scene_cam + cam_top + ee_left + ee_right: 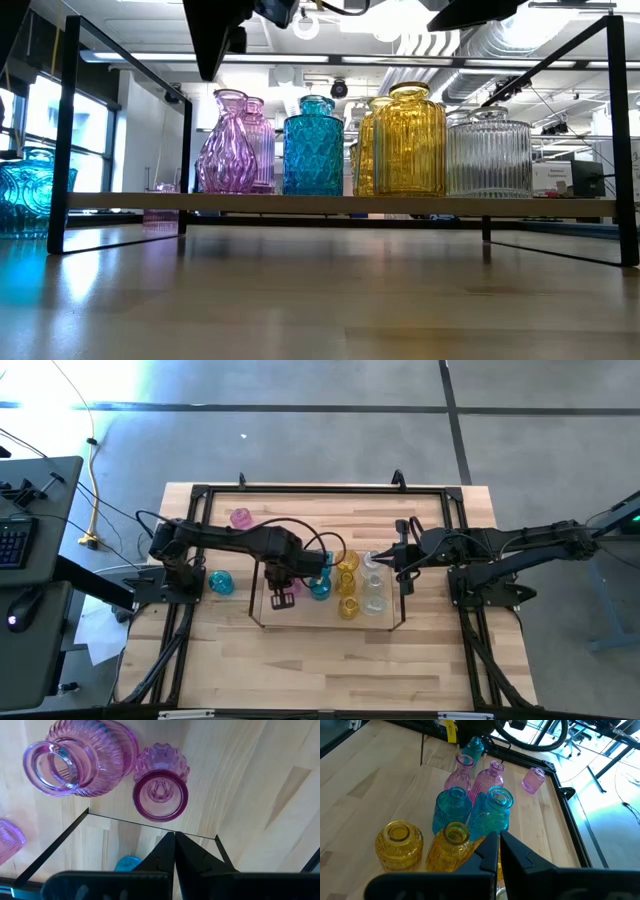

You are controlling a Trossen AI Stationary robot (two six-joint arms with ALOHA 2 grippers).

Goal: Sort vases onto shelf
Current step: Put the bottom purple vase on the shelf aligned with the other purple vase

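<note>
The shelf (262, 622) holds a row of vases: two pink (232, 145), two teal (312, 145), three yellow (408, 140) and clear ones (488, 150), all standing on their bases. A third pink vase (241, 517) and a third teal vase (221, 582) stand on the table to the left of the shelf. My left gripper (175, 836) hovers shut above the shelf's left end, near the two pink vases (160, 795). My right gripper (499, 836) is shut and hangs over the shelf's right end, above the clear vases.
A black metal frame (320, 490) borders the table. The shelf's thin dark wire end frames (68, 130) stand at both ends. Bare wood lies between the shelf and the table's near edge (330, 670). A desk with a keyboard (12, 540) sits left of the table.
</note>
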